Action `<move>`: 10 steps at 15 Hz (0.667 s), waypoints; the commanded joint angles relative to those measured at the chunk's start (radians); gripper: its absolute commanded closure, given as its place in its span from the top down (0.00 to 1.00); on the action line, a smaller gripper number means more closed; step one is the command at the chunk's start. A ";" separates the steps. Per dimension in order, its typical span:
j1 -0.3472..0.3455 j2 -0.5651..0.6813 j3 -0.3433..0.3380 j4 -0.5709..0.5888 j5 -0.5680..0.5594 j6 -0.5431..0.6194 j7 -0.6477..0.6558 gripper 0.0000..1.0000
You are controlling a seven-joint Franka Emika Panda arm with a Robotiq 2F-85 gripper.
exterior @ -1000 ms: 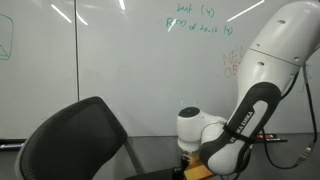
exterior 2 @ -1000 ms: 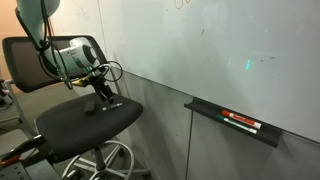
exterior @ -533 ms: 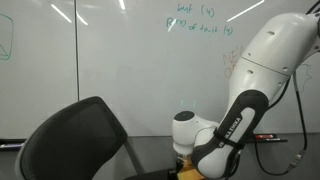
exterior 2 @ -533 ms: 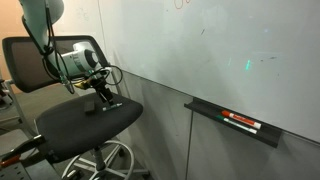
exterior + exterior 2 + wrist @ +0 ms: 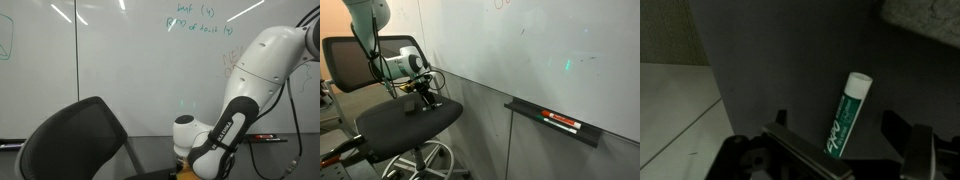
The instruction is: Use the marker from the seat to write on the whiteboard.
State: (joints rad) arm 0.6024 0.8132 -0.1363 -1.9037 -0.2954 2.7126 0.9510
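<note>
The marker point(image 5: 846, 112), green-bodied with a white cap, lies on the dark seat point(image 5: 770, 60) of the black office chair in the wrist view. My gripper point(image 5: 838, 125) is open, with one finger on each side of the marker's lower end and just above the cushion. In an exterior view the gripper point(image 5: 425, 97) hangs low over the seat point(image 5: 395, 122), and I can just make out the marker there. The chair's backrest point(image 5: 75, 145) fills the lower left in an exterior view, with my gripper point(image 5: 184, 166) low behind it. The whiteboard point(image 5: 120, 70) with teal writing stands behind in an exterior view point(image 5: 540, 40).
A dark tray point(image 5: 556, 126) on the whiteboard's lower edge holds small red-and-dark items. The chair's wheeled base point(image 5: 420, 160) stands on the floor. Pale wall point(image 5: 670, 100) shows beside the seat edge in the wrist view. A cable point(image 5: 275, 140) trails from the arm.
The arm has bent lower and shifted a little, bringing the gripper down closer to the seat cushion. The fingers stay open.
</note>
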 commanded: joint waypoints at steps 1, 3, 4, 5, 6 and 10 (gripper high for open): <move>-0.033 0.026 0.026 0.036 0.050 0.000 -0.040 0.70; -0.044 0.032 0.036 0.041 0.063 0.003 -0.049 0.53; -0.048 0.034 0.041 0.044 0.072 0.004 -0.055 0.46; -0.052 0.034 0.046 0.046 0.080 0.006 -0.061 0.38; -0.056 0.033 0.051 0.047 0.086 0.006 -0.066 0.31; -0.065 0.027 0.064 0.052 0.104 0.007 -0.086 0.01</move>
State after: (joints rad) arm 0.5559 0.8317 -0.0883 -1.8724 -0.2220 2.7150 0.9070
